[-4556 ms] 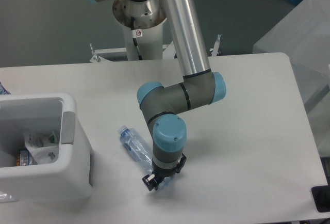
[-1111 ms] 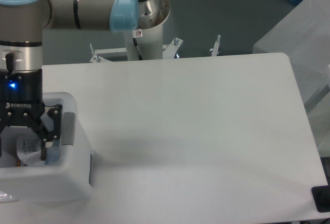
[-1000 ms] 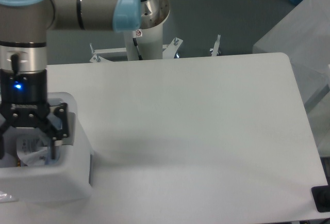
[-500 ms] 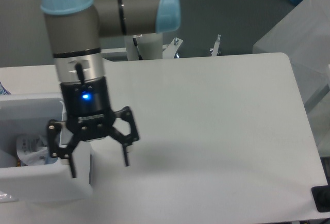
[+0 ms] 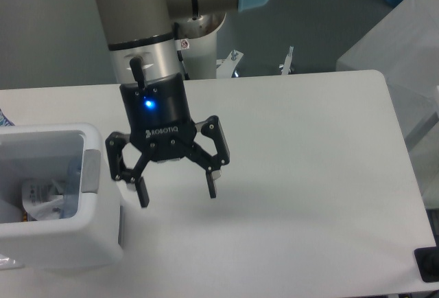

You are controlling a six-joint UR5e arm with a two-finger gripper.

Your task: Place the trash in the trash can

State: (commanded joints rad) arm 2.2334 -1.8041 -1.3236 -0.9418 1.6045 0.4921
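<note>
The white boxy trash can [image 5: 62, 243] stands at the table's left front, with a grey panel [image 5: 91, 169] on its right rim. Inside it lie the crumpled clear wrapper [image 5: 40, 196] and the clear bottle [image 5: 70, 187], which leans against the right inner wall. My gripper [image 5: 177, 193] hangs open above the table, just right of the can, with nothing between its fingers.
The arm's base column [image 5: 192, 37] rises behind the table's far edge. A pale covered object [image 5: 401, 44] stands off the table to the right. A small dark object [image 5: 429, 265] sits at the front right corner.
My gripper, open, has moved right from over the trash can to above the table. The bottle stays in the can.
</note>
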